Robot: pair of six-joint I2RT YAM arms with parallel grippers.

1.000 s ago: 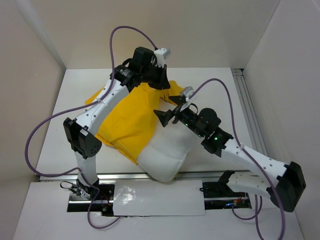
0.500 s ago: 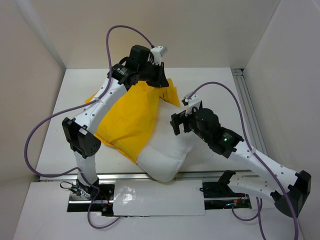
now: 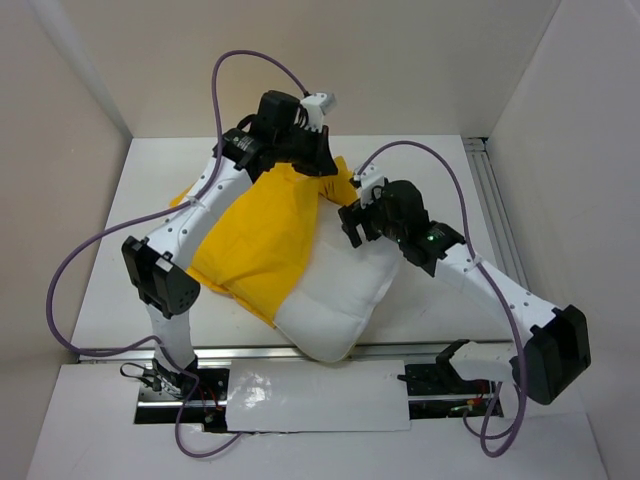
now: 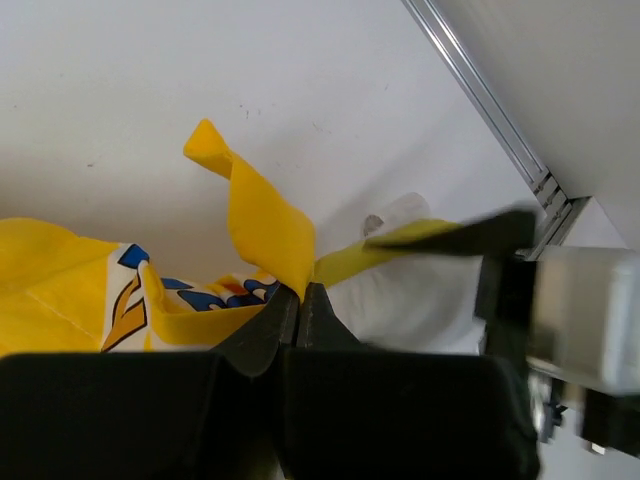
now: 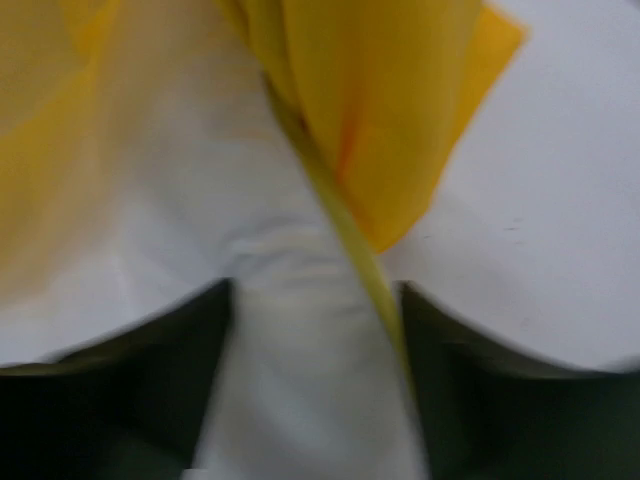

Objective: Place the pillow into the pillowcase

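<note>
Lying across the middle of the top view on the flat white table [image 3: 110, 250], the large puffy white rectangular pillow [image 3: 335, 310] is seen only partly sheathed; its rounded lower end is left bare toward the bottom centre of the frame, and a bare white flank shows along the right side.

The bright yellow printed fabric pillowcase [image 3: 260, 235] is draped over the upper left part of the pillow, bunched and slack rather than drawn square; the task is judged to be about half done, with the exposed end to be covered and the cloth to be pulled down and straightened.

At the upper centre the left gripper [image 3: 318, 165] is pinched tight on a fold of the pillowcase; in its wrist view the black fingertips meet on yellow cloth, with blue lettering just to the left.

The right gripper [image 3: 352, 225] is set at the right edge of the pillow, jaws apart; in its wrist view white stuffing and the thin yellow strip [image 5: 350, 240] lie between the fingers [image 5: 150, 390], not clamped.
</note>
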